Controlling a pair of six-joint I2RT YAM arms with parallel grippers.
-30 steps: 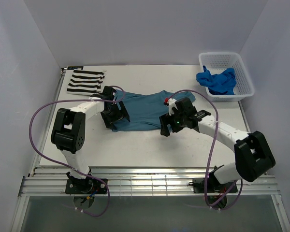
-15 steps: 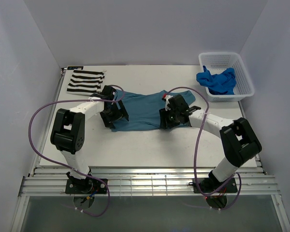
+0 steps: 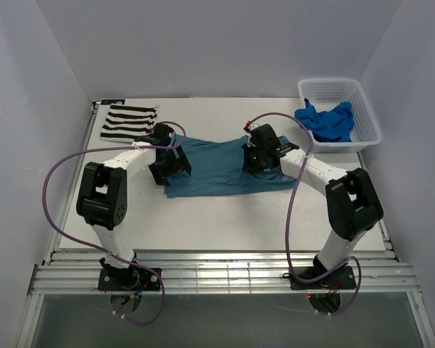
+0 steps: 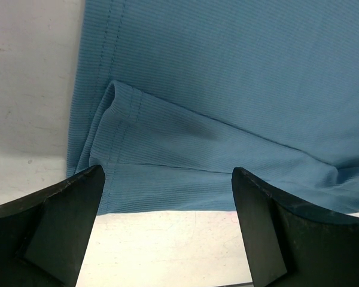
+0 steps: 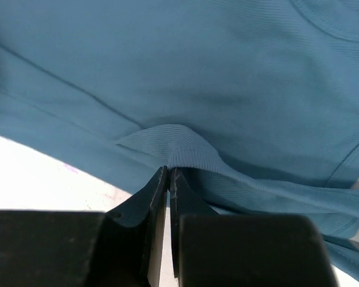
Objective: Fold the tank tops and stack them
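Centre: teal tank top (image 3: 214,170) spread flat. Left gripper (image 4: 167,172) gaping over its left hem, holding nothing. Right gripper (image 5: 169,169) pinched on a raised fold of it. Far left: striped tank top (image 3: 127,122). Far right: royal blue tank top (image 3: 326,119) bunched in the basket (image 3: 371,119).

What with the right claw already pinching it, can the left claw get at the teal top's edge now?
Probably yes: the left claw hangs open right over the folded edge of the teal top, and nothing lies between them.
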